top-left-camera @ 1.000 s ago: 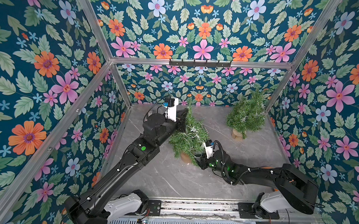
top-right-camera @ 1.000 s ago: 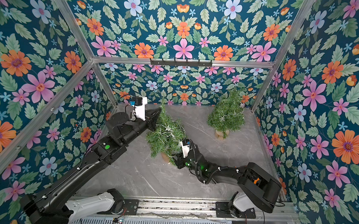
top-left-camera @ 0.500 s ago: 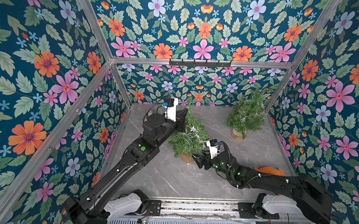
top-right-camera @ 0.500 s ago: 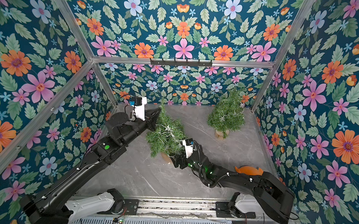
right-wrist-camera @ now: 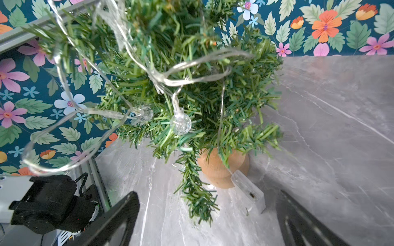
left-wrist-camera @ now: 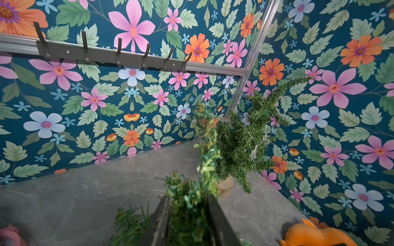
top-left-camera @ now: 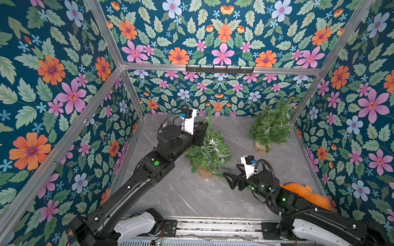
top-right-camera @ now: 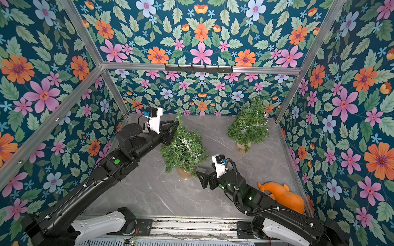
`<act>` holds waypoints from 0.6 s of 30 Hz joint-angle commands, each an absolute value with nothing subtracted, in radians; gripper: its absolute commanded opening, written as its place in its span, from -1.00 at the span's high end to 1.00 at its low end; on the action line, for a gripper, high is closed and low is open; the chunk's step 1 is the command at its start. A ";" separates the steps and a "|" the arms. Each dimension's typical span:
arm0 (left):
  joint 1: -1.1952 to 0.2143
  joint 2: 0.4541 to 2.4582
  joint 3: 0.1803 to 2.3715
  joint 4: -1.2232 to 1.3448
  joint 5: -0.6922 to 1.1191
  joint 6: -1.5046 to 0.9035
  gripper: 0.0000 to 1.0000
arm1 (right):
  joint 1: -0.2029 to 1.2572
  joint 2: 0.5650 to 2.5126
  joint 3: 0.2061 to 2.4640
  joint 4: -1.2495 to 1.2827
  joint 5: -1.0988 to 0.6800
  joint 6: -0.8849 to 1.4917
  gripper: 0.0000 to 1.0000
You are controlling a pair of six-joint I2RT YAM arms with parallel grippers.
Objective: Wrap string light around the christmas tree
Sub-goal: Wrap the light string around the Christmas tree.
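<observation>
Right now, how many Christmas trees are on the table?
2. One tree stands mid-table, its top between the left gripper's jaws; the other tree stands in the far right corner. None seems hidden.

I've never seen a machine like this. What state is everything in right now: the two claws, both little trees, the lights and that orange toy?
near tree: standing, lights round it.
string light: draped over the near tree's branches, one loop hanging free.
left gripper: jaws either side of the near tree's top; grip unclear.
right gripper: wide open, empty, by the near tree's foot.
far tree: standing, decorated.
orange toy: lying on the table.
</observation>
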State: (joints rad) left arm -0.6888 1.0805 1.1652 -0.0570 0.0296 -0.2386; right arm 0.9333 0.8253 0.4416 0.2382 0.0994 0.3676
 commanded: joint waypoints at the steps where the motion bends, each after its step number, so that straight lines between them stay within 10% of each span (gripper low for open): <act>1: -0.689 1.074 1.173 -0.100 0.056 -0.245 0.10 | 0.934 0.780 0.419 0.213 0.135 0.324 -0.96; 13: -0.689 1.005 1.230 -0.128 0.025 -0.218 -0.88 | 0.934 0.711 0.458 0.134 0.235 0.199 -0.90; 18: -0.689 0.942 1.252 -0.134 -0.016 -0.185 -0.94 | 0.934 0.654 0.491 0.080 0.303 0.156 -0.85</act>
State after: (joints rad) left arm -0.6884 0.9688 1.2446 -0.1349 0.0216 -0.2192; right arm 0.9333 0.6804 0.4751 0.1070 0.2379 0.2043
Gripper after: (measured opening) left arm 0.972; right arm 0.930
